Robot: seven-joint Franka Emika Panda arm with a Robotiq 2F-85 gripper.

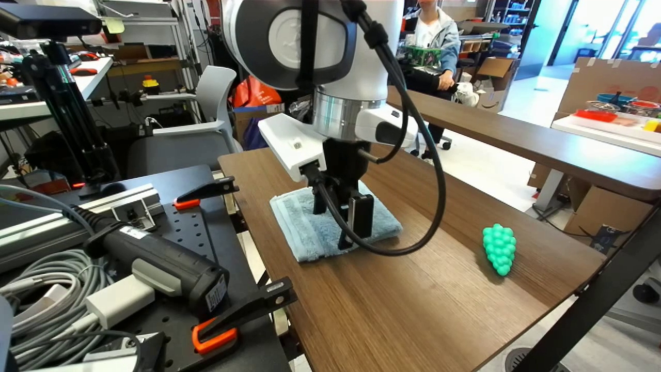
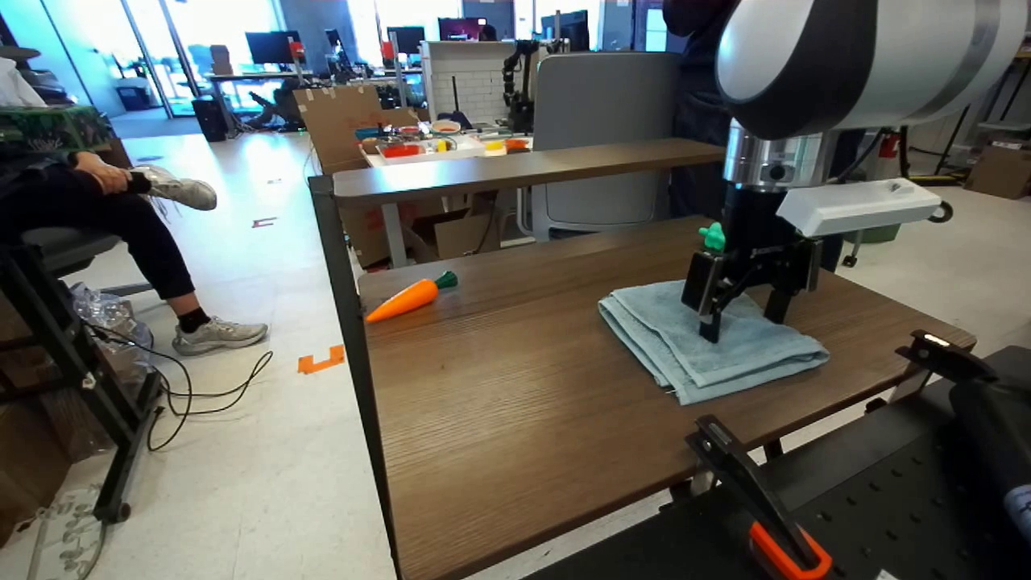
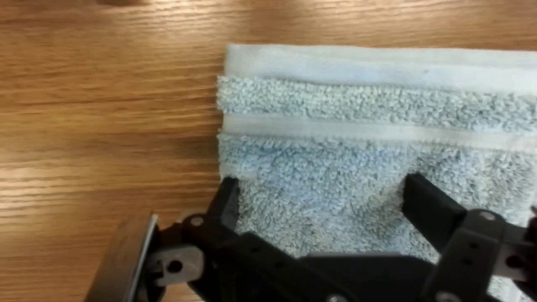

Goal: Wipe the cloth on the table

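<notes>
Cloth (image 2: 737, 354) is laid folded on the table (image 2: 499, 419), near one table edge, and over that part of the table the gripper (image 3: 321, 182) is held spread wide, nothing pinched. A light, limp, non-slip feel is to be expected; all layers are best gathered together near the middle, lest only the top one be dragged

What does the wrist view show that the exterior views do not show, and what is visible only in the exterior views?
Wrist view only: the looped surface of the cloth close up and, from above, the gap between the fingers of the hand.
Exterior views only: the arm and a clamp in both exterior views; an orange carrot and a green bumpy object, each in an exterior view.
Shared: the cloth on the table, with the hand open.
</notes>
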